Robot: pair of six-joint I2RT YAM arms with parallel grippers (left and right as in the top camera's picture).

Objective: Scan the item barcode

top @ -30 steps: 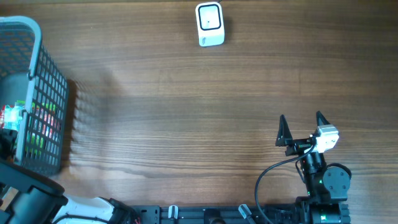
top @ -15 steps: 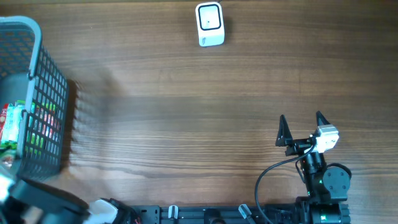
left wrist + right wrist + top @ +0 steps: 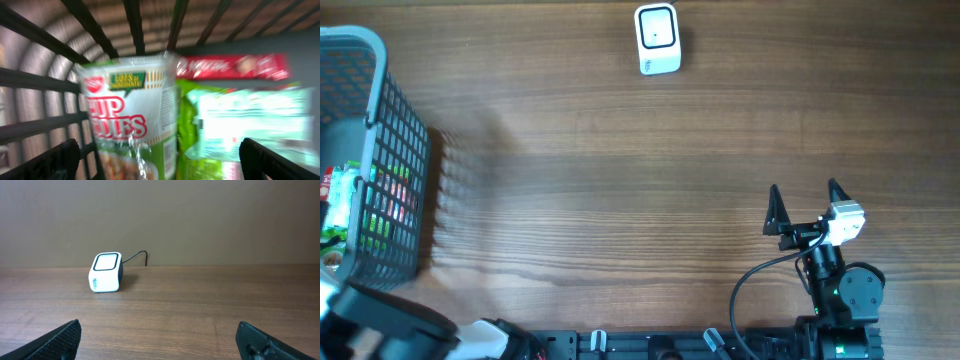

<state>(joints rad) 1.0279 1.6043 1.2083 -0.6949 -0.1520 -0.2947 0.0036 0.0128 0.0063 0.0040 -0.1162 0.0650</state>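
- The tall white instant-noodle cup with a green band and clear shrink wrap (image 3: 130,125) lies on its side inside the grey plastic lattice basket (image 3: 395,150), at the far left edge of the brown wood-grain surface (image 3: 620,200).
- Large red letters on the cup read "UP" over "DLES", the visible part of "CUP NOODLES". A small green panel above them carries yellow print too blurred to read.
- Just beside the cup, on its right in the left wrist view, lies a bright green packet with a pale label (image 3: 250,125); its text is smeared.
- Behind these, a long red packet (image 3: 232,66) bears white script that cannot be made out.
- The left tool (image 3: 157,147) is raised above the basket's contents, its dark fingers (image 3: 65,160) spread wide and released. The cup sits close to the left-hand one but is not clamped.
- The right tool (image 3: 804,190) hovers at the lower right, well apart from the basket, jaws released with nothing between them.
- The small white box-shaped scanner with a black-rimmed window (image 3: 657,38) sits at the far edge, a thin black cable (image 3: 137,256) behind it. The dark marking on its side is too small to read.
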